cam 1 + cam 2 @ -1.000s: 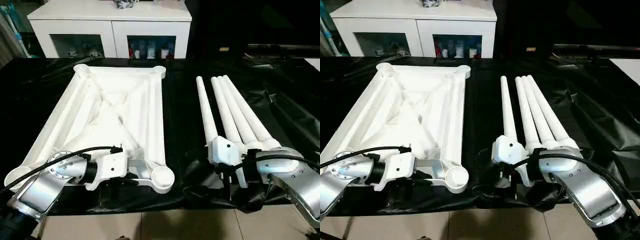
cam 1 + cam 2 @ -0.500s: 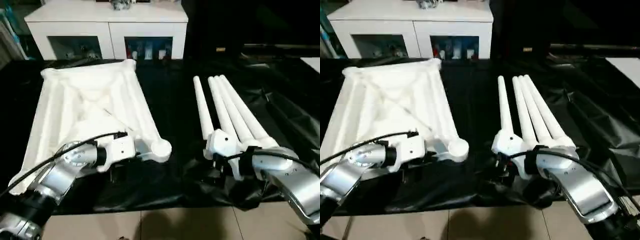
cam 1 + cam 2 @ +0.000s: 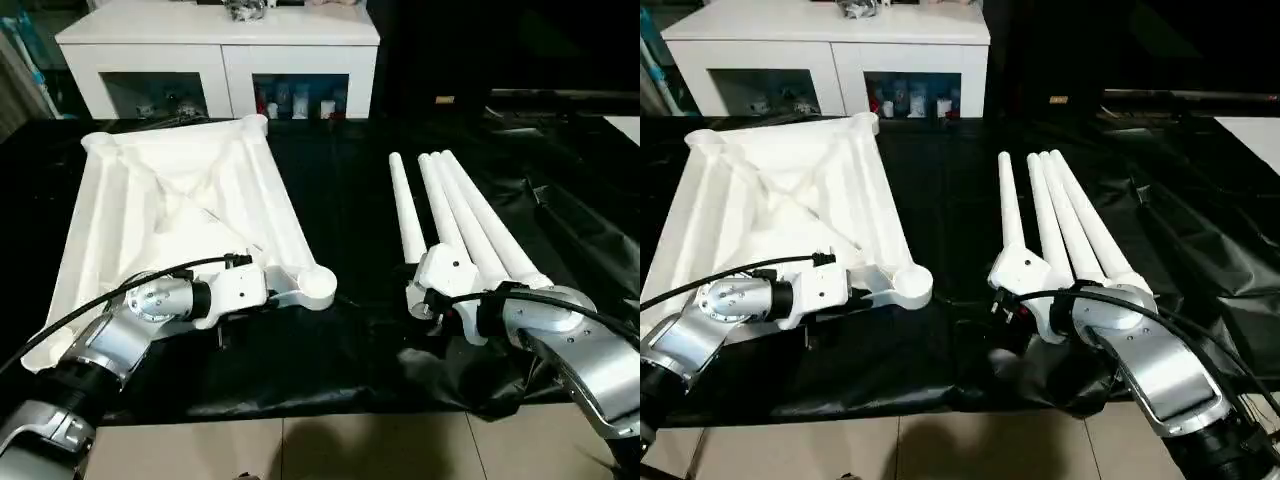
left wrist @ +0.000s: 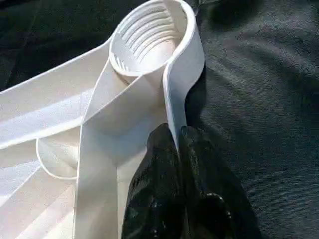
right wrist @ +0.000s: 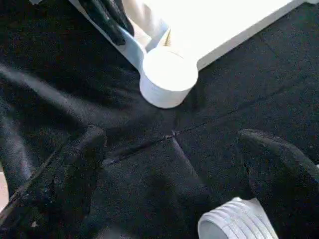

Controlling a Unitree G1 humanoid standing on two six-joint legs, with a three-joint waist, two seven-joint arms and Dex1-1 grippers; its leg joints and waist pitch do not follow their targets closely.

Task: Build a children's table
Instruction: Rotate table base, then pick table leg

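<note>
Pinching the near rim of the table top [image 3: 180,200], the left gripper [image 4: 174,144] is clamping its 2 fingers on the wall beside a threaded corner socket [image 4: 149,42]. That top is lying underside up on the black sheet [image 3: 330,350]. Spreading its fingers wide, the right gripper [image 5: 174,169] is hovering by the 4 legs [image 3: 460,215].

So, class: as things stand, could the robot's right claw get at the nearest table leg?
Probably yes. The right claw is open over the black sheet, the nearest leg lies just beside it, its threaded end below the fingers, nothing blocking.
</note>
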